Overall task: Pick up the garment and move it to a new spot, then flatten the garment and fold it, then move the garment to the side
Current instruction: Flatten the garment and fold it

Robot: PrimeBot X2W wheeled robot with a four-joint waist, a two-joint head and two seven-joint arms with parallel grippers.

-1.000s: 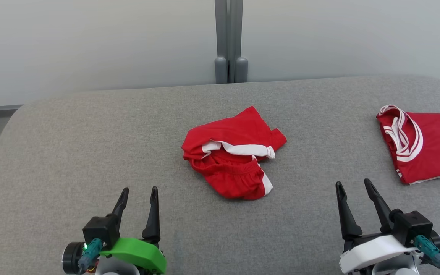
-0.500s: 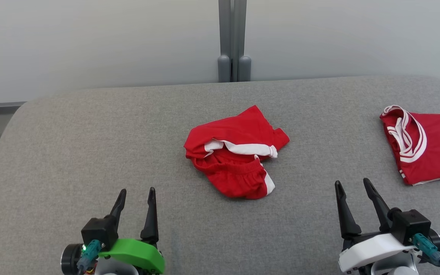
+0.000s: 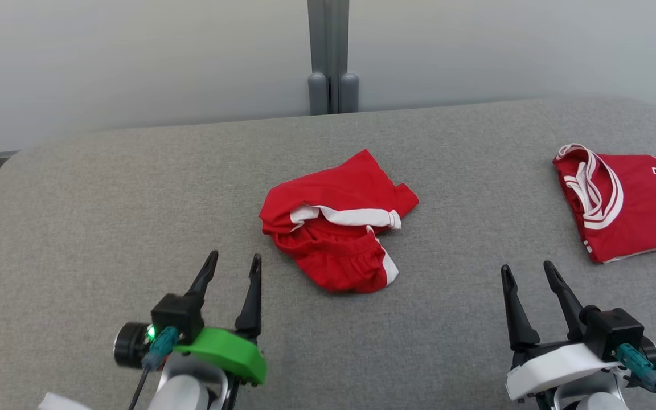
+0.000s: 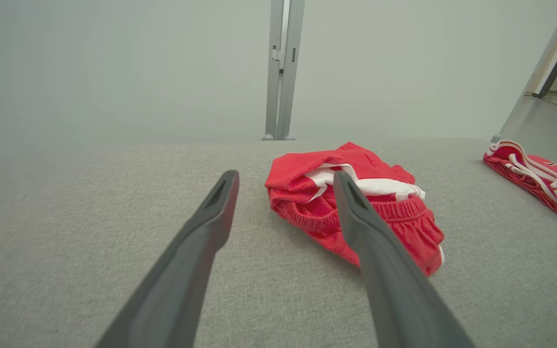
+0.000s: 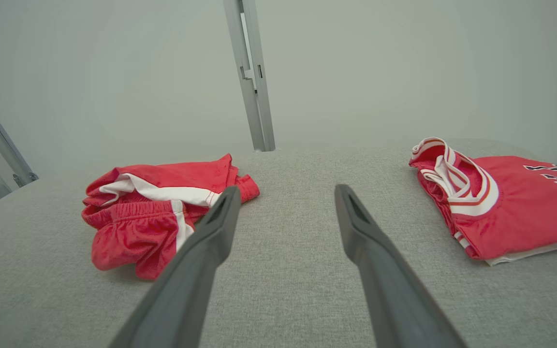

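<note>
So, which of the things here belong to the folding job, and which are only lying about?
For the job:
- crumpled red shorts, mid-table
- left gripper and right gripper, both open
- grey padded table

Lying about:
- red jersey, apparently already folded, at the right
- grey post behind the table

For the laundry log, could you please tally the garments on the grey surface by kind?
Shorts: 1
Jersey: 1
Total: 2
</note>
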